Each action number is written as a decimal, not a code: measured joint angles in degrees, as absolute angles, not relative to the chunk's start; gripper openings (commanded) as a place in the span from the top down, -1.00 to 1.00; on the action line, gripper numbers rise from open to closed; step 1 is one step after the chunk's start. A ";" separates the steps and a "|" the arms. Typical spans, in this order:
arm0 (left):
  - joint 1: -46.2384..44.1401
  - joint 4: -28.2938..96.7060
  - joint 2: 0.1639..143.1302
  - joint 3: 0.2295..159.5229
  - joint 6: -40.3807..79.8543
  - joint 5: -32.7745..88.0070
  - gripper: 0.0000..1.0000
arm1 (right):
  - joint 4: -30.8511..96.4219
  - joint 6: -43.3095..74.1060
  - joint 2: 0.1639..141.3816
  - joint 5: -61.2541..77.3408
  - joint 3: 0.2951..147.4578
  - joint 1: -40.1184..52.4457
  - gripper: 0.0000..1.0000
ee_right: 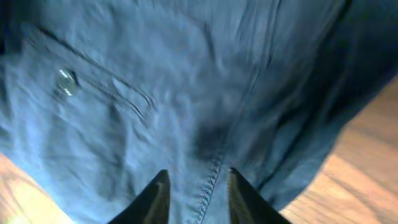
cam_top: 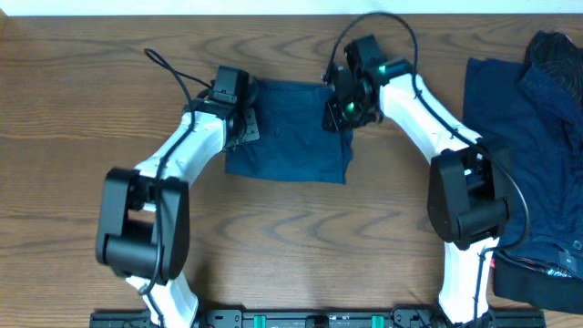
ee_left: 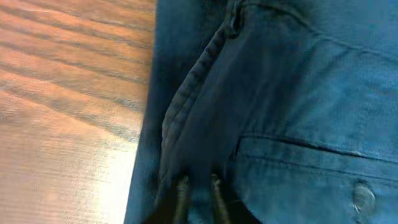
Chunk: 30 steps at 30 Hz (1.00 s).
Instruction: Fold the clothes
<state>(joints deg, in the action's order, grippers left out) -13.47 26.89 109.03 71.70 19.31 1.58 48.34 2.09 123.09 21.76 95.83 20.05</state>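
Note:
The dark navy shorts [cam_top: 290, 137] lie as a rough rectangle on the wooden table, at the far middle. My left gripper [cam_top: 244, 123] is at their left edge. In the left wrist view its fingertips [ee_left: 198, 185] are close together, with the cloth [ee_left: 298, 93] lying below them beside the gathered waistband. My right gripper [cam_top: 339, 114] is at the shorts' right edge. In the right wrist view its fingers [ee_right: 198, 177] are apart above a stitched seam of the cloth [ee_right: 155, 93]. A pocket button shows in both wrist views.
A pile of other dark navy clothes [cam_top: 547, 100] lies at the right side of the table and runs down to the front right. Bare wooden tabletop [cam_top: 301, 237] lies in front of the shorts. Both arm bases stand at the front edge.

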 measured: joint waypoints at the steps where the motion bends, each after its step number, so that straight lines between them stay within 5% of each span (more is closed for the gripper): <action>1: -13.39 26.28 110.00 71.70 19.29 1.56 0.51 | 47.35 1.98 123.15 22.09 94.45 20.05 0.28; 11: -13.08 27.16 111.87 71.70 17.50 2.81 0.29 | 44.05 2.63 123.26 19.84 87.90 20.05 0.08; 14: -12.56 27.88 109.21 71.70 15.90 3.09 -0.47 | 44.01 2.72 123.26 19.05 87.90 20.05 -0.04; 18: -10.90 24.40 102.74 71.77 14.85 3.29 -0.77 | 43.99 2.79 123.26 18.61 87.90 20.05 -0.21; 23: -7.27 21.17 98.45 72.95 14.48 4.10 -0.97 | 44.07 2.94 123.26 18.85 87.90 20.08 -0.28; 30: -4.05 17.98 107.92 72.93 13.41 13.30 -0.96 | 44.14 2.96 123.24 19.53 87.92 20.08 -0.39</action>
